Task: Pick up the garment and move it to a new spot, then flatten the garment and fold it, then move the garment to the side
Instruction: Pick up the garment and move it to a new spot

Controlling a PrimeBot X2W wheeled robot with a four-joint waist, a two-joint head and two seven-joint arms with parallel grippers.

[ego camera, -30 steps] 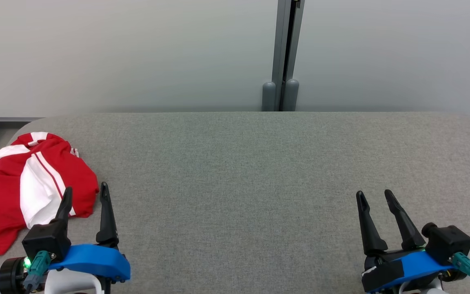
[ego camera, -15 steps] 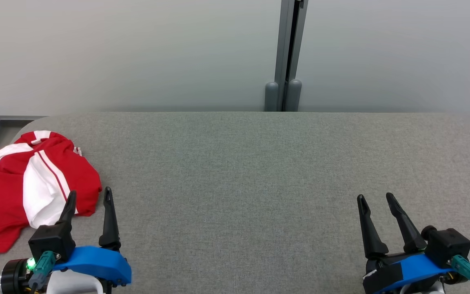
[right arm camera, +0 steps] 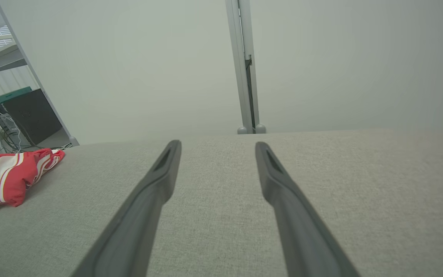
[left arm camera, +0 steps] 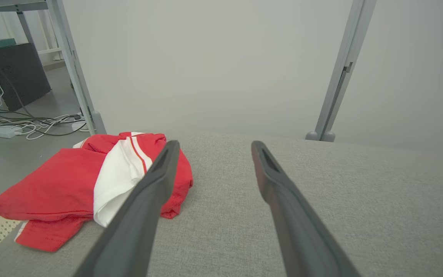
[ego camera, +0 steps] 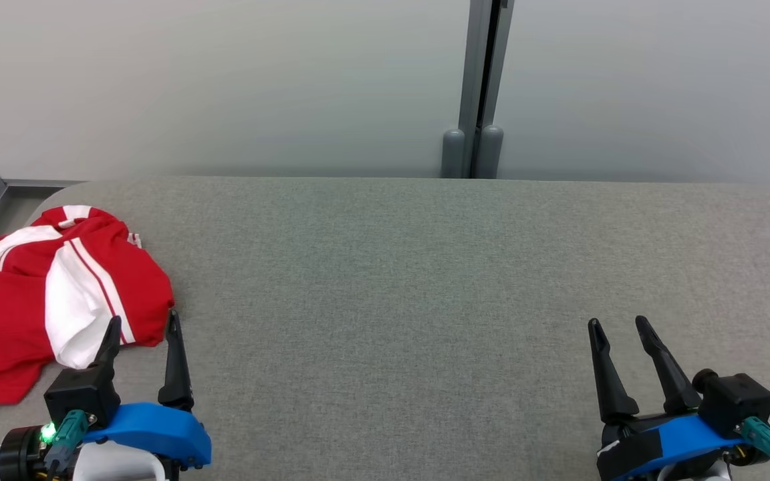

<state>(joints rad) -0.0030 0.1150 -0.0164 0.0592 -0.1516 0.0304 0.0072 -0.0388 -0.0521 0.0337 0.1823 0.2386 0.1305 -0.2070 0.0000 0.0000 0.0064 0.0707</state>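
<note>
**Item 1: garment** (ego camera: 57,294). Red, with white panels and thin stripes, crumpled in a loose heap.
Location: the left end of the table (ego camera: 385,280), by its far-left rounded corner. One part is spread toward the table's left edge; whether any of it hangs over cannot be told.

**Item 2: left claw** (ego camera: 144,318). Released, fingers spread, nothing held.
Location: the table's near-left part, with the tips just beside the garment's near-right hem. Contact is not shown.

**Item 3: right claw** (ego camera: 617,323). Released, fingers spread, empty.
Location: the table's near-right part, well apart from the garment.

**Task status.** The task is judged to be at its outset.
- Done: nothing. The garment is not yet gripped or lifted.
- Left: the pick-up, the carry to a new spot, the flattening, the fold and the final move to the side.
- The table's bare middle is judged a likely new spot.
- The step in hand is judged to be the left claw's approach to the heap.

**Change against the earlier frames.**
- The whole head view has been shifted. The grey post (ego camera: 482,87) behind the table's far edge and the garment are both seen further right, and more of the garment is taken in.
- This is put down to the camera, not to the things.
- The garment's folds are unaltered.
- Both claws are found spread as before.
</note>
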